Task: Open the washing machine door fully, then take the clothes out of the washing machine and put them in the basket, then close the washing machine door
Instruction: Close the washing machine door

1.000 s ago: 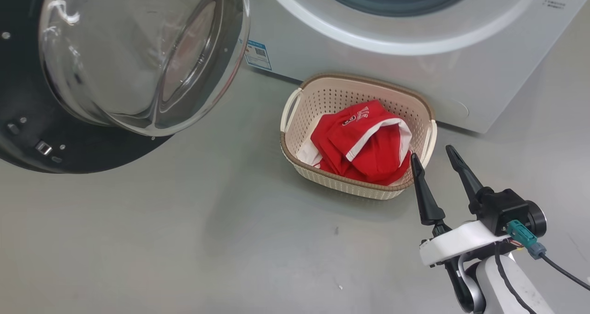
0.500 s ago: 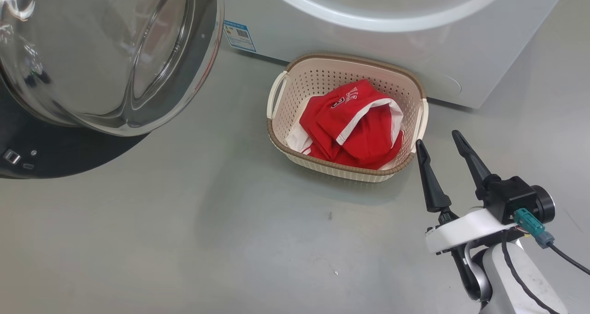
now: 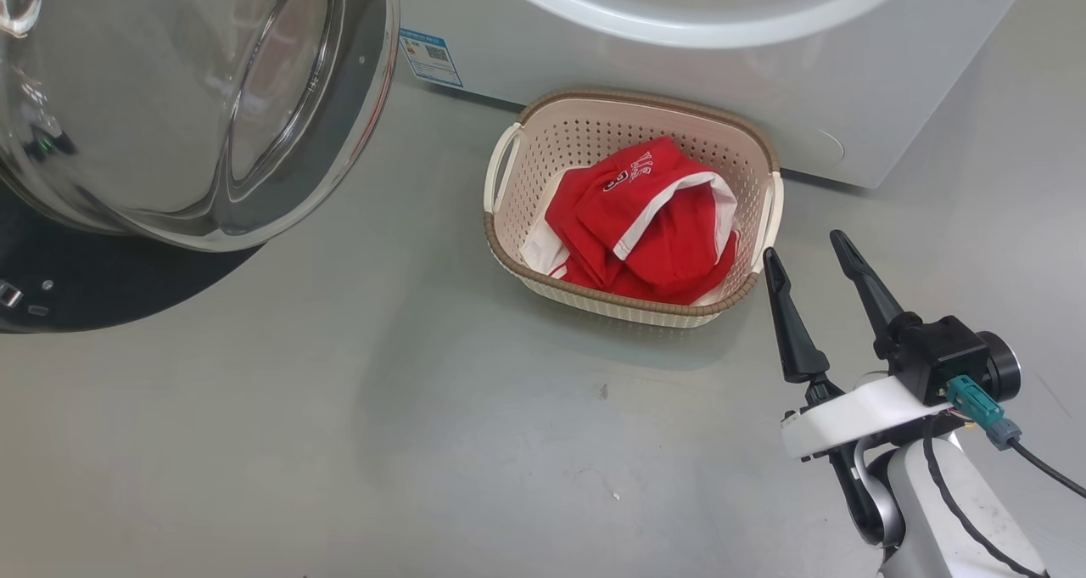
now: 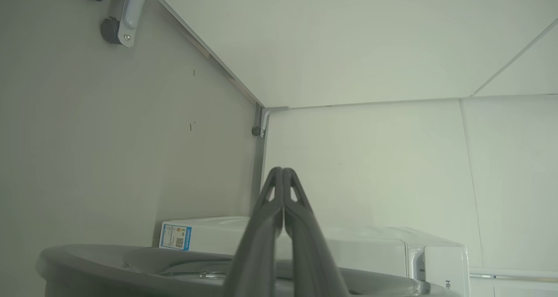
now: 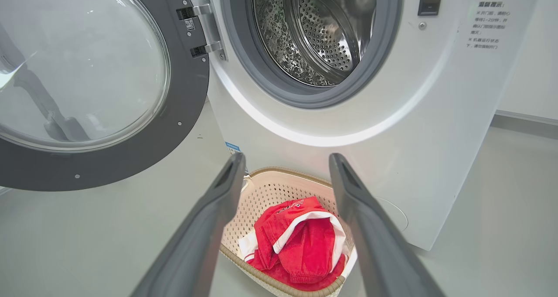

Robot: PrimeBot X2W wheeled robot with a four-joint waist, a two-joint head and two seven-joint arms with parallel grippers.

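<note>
The big white front-loading washing machine (image 5: 414, 114) stands straight ahead of the right pincer (image 5: 286, 157). The right wrist view looks past its grey rubber gasket (image 5: 237, 48) into the perforated steel drum (image 5: 322, 35), while the head view gives its lower front with the small blue label sticker (image 3: 431, 56). The large round door with a glossy black rim and bulging clear glass bowl (image 3: 195, 103) hangs swung wide, well to that pincer's left, its metal hinge (image 5: 209, 26) plain from the right wrist. The small cream perforated plastic basket with a brown woven-look rim (image 3: 632, 96) sits on the grey floor (image 3: 339, 442) close before the machine, just ahead of that pincer and slightly left. It holds the red garments with white trim and white lettering (image 3: 653, 238). The right pincer is released, fingers spread, empty. The left wrist view shows the left pincer (image 4: 281, 170) clenched on nothing, above the door's edge, pointing at a pale wall (image 4: 370, 157).
</note>
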